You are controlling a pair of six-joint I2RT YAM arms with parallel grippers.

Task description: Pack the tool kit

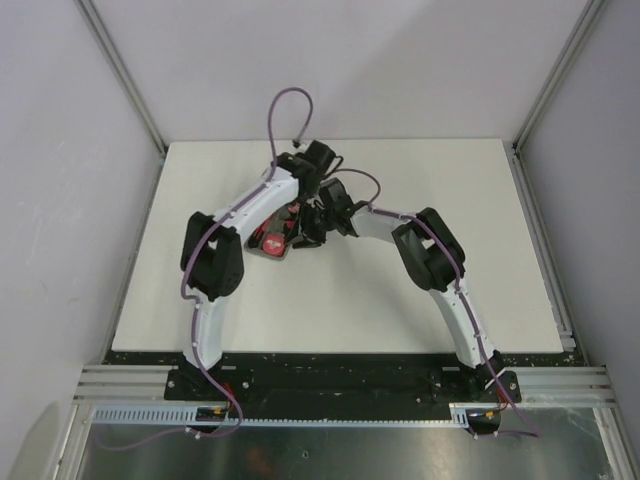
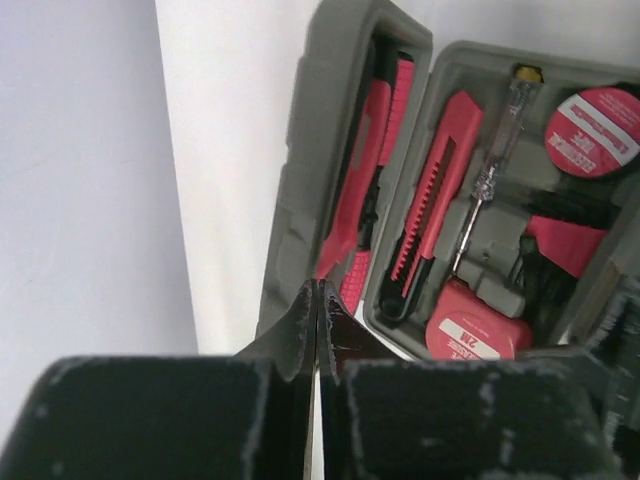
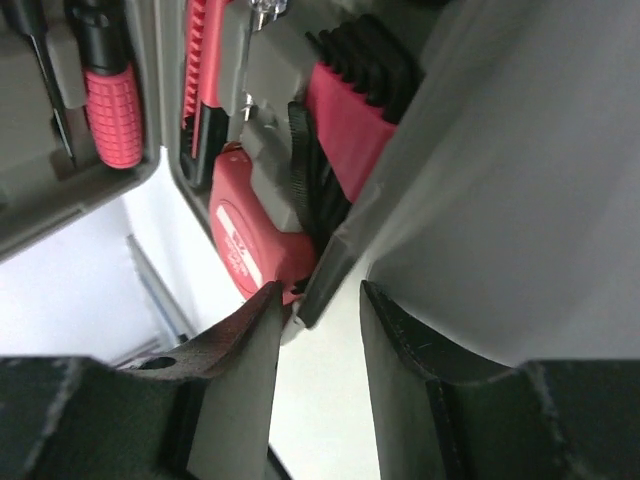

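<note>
The grey tool kit case [image 1: 272, 243] lies open at the middle of the table. In the left wrist view its lid [image 2: 318, 140] stands tilted up with red-handled tools clipped inside. The base [image 2: 455, 75] holds a red utility knife [image 2: 440, 185], a tester screwdriver [image 2: 492, 165], a tape roll [image 2: 592, 130] and a red tape measure [image 2: 472, 335]. My left gripper [image 2: 318, 298] is shut and empty, its tips at the lid's near edge. My right gripper [image 3: 318, 292] straddles the base's wall [image 3: 335, 262], one fingertip against the tape measure [image 3: 245, 235], the other on the outer side.
The white table [image 1: 400, 300] is fenced by grey walls and aluminium posts [image 1: 120, 75]. Both arms arch inward over the case, with a purple cable [image 1: 285, 105] looping above the left wrist. The mounting rail [image 1: 330, 378] runs along the near edge.
</note>
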